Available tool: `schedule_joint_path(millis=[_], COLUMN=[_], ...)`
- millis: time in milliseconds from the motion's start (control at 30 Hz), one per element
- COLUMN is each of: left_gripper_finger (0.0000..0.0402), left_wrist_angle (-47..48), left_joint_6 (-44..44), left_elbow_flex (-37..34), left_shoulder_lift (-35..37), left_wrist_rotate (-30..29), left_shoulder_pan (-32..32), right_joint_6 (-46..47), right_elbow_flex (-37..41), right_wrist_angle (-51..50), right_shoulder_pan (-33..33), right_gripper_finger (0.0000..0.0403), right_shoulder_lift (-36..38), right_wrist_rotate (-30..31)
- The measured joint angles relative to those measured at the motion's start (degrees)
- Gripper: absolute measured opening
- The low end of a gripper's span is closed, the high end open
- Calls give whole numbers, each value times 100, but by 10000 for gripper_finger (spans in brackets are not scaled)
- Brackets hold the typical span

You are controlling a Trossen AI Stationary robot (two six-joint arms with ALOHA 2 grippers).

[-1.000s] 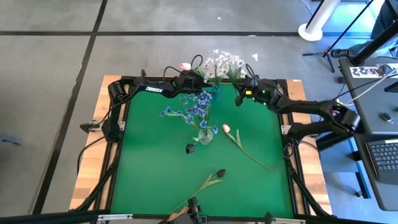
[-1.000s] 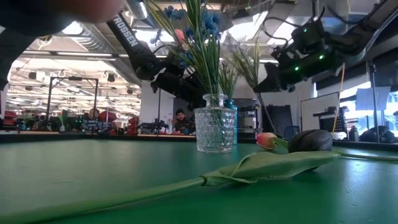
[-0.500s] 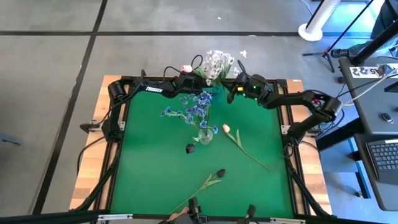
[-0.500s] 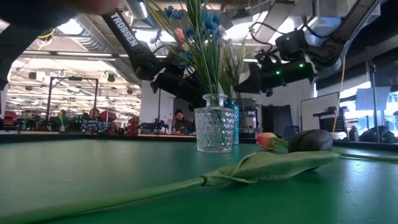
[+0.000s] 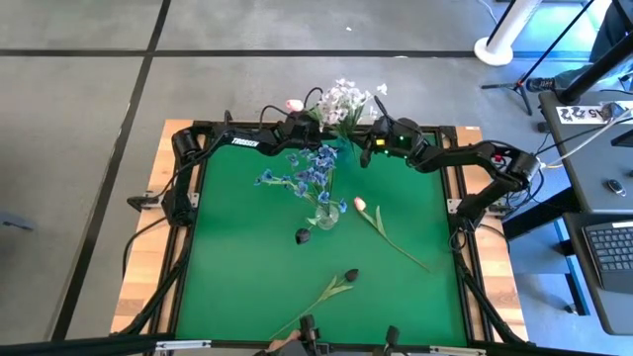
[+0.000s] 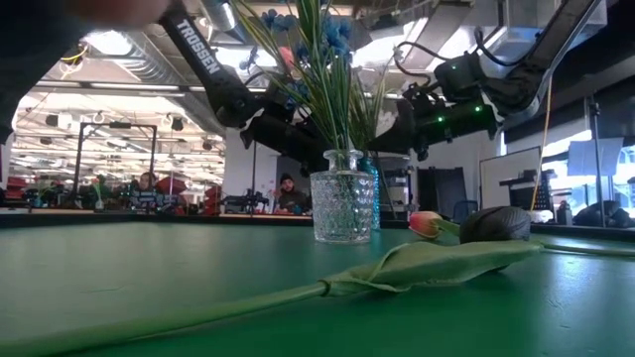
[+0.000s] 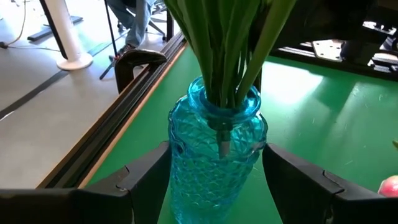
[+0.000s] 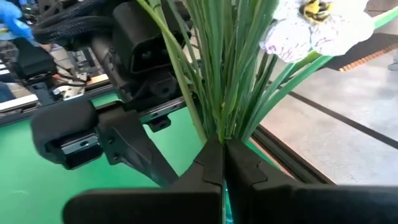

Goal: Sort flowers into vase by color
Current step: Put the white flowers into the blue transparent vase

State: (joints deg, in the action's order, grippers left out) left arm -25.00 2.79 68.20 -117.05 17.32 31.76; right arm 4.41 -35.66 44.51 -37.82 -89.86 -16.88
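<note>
At the far edge of the green table (image 5: 247, 267), the left gripper (image 5: 315, 132) has its 2 fingers (image 7: 134, 180) spread wide on either side of a blue glass vase (image 7: 217, 155); they flank the vase's body, and whether they touch the glass cannot be told. That vase stands upright on the green mat just beside the table's black rim and holds a bunch of green stalks; the white flowers (image 5: 344, 102) spread out above it in the high view, with 1 pink tulip head (image 5: 294, 105) showing just to their left. Nearer the middle of the table a clear glass vase (image 6: 343, 207) stands upright and holds the blue flowers (image 5: 309, 173), whose sprays lean toward the left arm. A near-black tulip head (image 5: 303, 235) hangs out over the mat from the clear vase. To the right of it a pink tulip (image 5: 360, 205) lies flat, its stalk running diagonally toward the near right corner. Closer to the front edge another near-black tulip (image 5: 350, 275) lies flat with its long leaf and stalk pointing to the near left. The right gripper (image 8: 222, 163) is at the far edge too, just right of the white flowers, its fingers closed tight on the green stalks of that bunch above the blue vase, with a white blossom (image 8: 317, 25) close beside them.
</note>
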Motion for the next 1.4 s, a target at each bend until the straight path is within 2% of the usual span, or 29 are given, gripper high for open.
schedule_joint_path(millis=[267,600,1133,1400], left_gripper_finger=[246,246,246,246], left_wrist_angle=[54,375,69,-170], left_joint_6=[87,89,78,26], left_elbow_flex=[0,0,0,-2], left_shoulder_lift=[6,52,54,54], left_wrist_rotate=[-98,-167,-650,-677], left_shoulder_pan=[-105,-120,-253,-292], right_joint_6=[138,117,113,14], right_elbow_flex=[0,2,4,3], right_wrist_angle=[-101,-353,-928,-1250], right_shoulder_pan=[0,0,0,0], right_gripper_finger=[1,1,1,1], right_shoulder_lift=[0,86,995,1494], right_wrist_rotate=[-377,-531,-737,-740])
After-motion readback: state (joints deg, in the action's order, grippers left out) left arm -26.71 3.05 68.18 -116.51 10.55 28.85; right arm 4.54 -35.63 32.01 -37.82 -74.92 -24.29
